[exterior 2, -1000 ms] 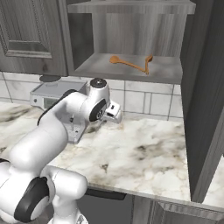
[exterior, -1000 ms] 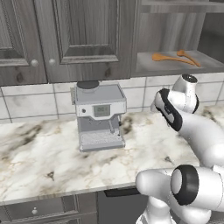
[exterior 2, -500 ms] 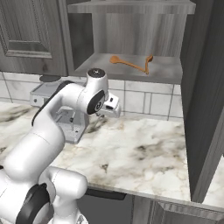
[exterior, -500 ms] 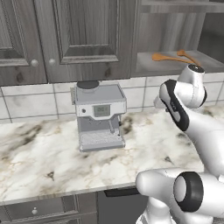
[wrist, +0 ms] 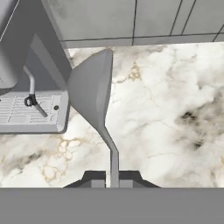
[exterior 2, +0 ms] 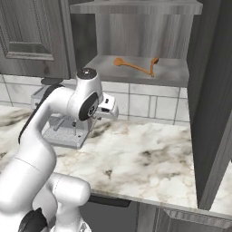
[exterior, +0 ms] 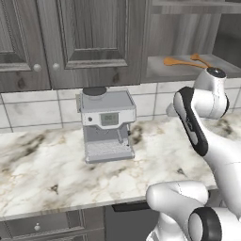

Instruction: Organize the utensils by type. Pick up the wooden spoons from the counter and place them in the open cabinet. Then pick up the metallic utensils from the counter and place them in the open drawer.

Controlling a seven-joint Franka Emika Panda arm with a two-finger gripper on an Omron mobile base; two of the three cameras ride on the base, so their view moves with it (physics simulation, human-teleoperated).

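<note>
Grey spoon [wrist: 94, 87] clamped between the jaws.

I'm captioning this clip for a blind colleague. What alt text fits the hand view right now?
The end effector is shut on the thin handle of a grey metallic spoon, whose broad bowl points away from the camera above the veined marble counter. A grey coffee machine with a drip tray stands at the left, and a tiled wall runs behind.
</note>
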